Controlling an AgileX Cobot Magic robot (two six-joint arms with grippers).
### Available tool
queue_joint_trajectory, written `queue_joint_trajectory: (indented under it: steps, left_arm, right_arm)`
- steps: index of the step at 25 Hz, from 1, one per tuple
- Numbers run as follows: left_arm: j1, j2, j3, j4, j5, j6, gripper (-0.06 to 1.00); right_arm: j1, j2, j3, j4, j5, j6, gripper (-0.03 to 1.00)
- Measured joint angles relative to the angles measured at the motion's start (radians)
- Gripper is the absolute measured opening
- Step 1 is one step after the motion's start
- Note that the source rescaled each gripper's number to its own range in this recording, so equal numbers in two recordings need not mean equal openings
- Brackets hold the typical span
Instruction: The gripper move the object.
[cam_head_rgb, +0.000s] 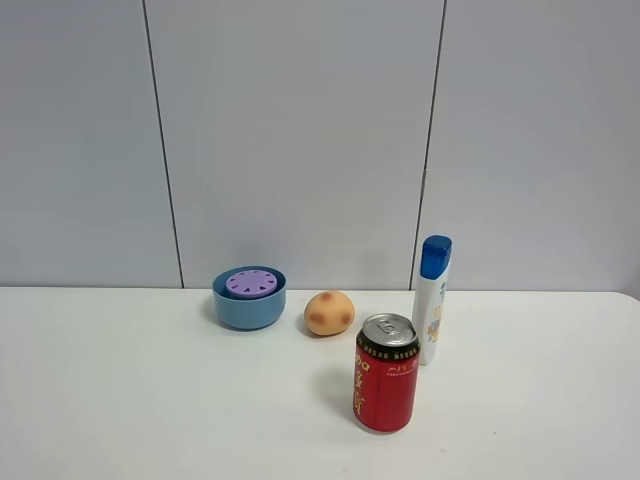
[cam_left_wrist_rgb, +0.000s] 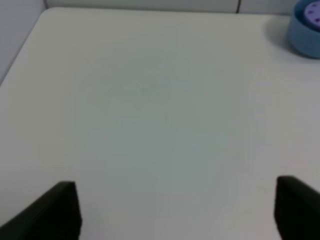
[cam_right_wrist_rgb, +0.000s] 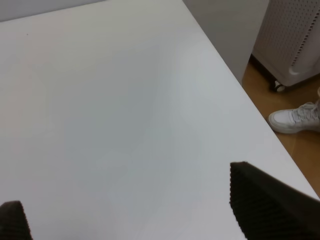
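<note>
The purple-lidded tub (cam_head_rgb: 251, 283) sits inside a blue bowl (cam_head_rgb: 249, 308) at the back left of the white table. Both show at the edge of the left wrist view: the tub (cam_left_wrist_rgb: 315, 12) in the bowl (cam_left_wrist_rgb: 303, 39). Neither arm shows in the exterior high view. My left gripper (cam_left_wrist_rgb: 175, 212) is open and empty over bare table, far from the bowl. My right gripper (cam_right_wrist_rgb: 135, 210) is open and empty near the table's right edge.
A red can (cam_head_rgb: 386, 372) stands at the front middle. A white bottle with a blue cap (cam_head_rgb: 431, 299) stands behind it. An orange spotted ball (cam_head_rgb: 329, 313) lies beside the bowl. Past the table's edge (cam_right_wrist_rgb: 240, 90) are the floor, a white unit and a shoe.
</note>
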Motion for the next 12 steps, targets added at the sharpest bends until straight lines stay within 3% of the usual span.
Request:
queue_joint_trajectory:
  steps: [12]
  left_arm:
    - [-0.037,0.000,0.012,0.005,-0.026,-0.022,0.21]
  right_arm:
    - [0.000,0.000,0.000,0.000,0.000,0.000,1.00]
